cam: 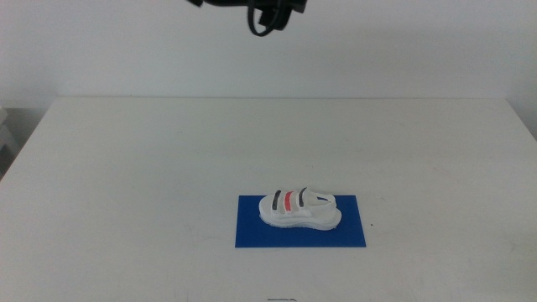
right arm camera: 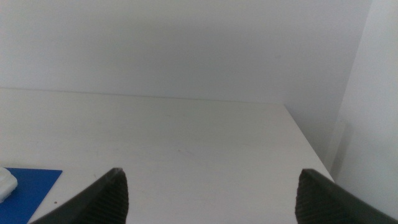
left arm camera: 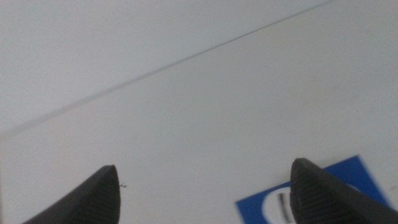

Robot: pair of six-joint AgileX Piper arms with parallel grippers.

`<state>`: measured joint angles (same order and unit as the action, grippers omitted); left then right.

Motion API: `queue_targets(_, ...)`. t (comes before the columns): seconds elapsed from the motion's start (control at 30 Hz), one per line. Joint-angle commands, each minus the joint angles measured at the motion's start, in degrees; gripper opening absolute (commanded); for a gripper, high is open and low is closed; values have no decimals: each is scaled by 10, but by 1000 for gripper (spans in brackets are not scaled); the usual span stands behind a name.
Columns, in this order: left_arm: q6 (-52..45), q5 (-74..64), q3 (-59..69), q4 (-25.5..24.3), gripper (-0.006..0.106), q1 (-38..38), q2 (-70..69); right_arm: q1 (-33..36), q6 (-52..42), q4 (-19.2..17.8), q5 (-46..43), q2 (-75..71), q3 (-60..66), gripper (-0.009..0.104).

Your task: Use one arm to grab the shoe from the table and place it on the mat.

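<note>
The shoe (cam: 299, 209) lies on the blue mat (cam: 252, 231) in the lower centre of the middle view, fully within its edges, on the white table (cam: 151, 159); by the look of it the placing is done and nothing remains but for the arms to rest; neither arm touches the shoe; the left end effector (left arm camera: 202, 186) hangs above the table with jaws wide apart; the right end effector (right arm camera: 211, 190) is likewise spread and holds nothing.

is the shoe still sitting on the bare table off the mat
No, in the middle view the shoe lies wholly on the blue mat, with blue showing on every side of it.
</note>
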<state>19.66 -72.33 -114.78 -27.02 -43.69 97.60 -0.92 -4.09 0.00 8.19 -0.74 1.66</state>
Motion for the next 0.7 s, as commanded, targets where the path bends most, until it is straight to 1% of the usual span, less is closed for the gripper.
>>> queue_targets(0.0,-65,-32,-17,-24,94,-1,-34,1,-3,-5,-45,-11,-11,94)
queue_targets(0.07,-107,-32,-16,-43,94,-1,-36,1,-3,-5,-45,-11,-11,94)
queue_targets(0.13,-114,-32,-15,-56,94,-1,-44,1,-3,-5,-45,-11,-11,94)
queue_targets(0.3,-111,-31,-15,-40,94,-1,-89,1,-3,-5,-45,-11,-11,94)
queue_targets(0.4,-114,-22,-10,-44,94,-1,-118,1,-3,-5,-45,-11,-11,94)
queue_targets(0.5,-112,16,31,-52,94,6,-154,1,-3,-5,-45,-11,-11,94)
queue_targets(0.57,-103,61,70,-30,94,36,-180,1,-3,-5,-45,-11,-11,94)
queue_targets(0.67,-106,138,144,50,94,97,-228,1,-3,-5,-45,-11,-11,94)
